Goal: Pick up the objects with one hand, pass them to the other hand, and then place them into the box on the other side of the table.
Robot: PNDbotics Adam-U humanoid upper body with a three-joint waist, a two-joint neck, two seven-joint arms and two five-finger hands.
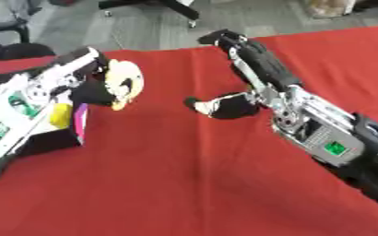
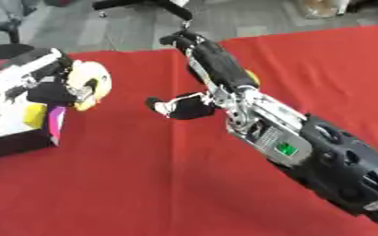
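My left hand [image 1: 91, 76] curls round a pale yellow, rounded toy [image 1: 124, 83] with a dark patch, held up just right of the box [image 1: 59, 131]. The box has a dark wall with a magenta corner, sitting on the matte red cloth [image 1: 168, 184]. My right hand [image 1: 253, 60], black and silver, is spread wide, well right of the box, holding nothing.

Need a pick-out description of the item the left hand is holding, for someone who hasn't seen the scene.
Start at the red tablecloth and go to its left side, where the left hand is raised beside a dark box. Its fingers are curled round a pale yellow round object with a dark patch on its face. It is the only pale, rounded item there; the box is angular, with yellow showing inside and magenta on its outer right side.
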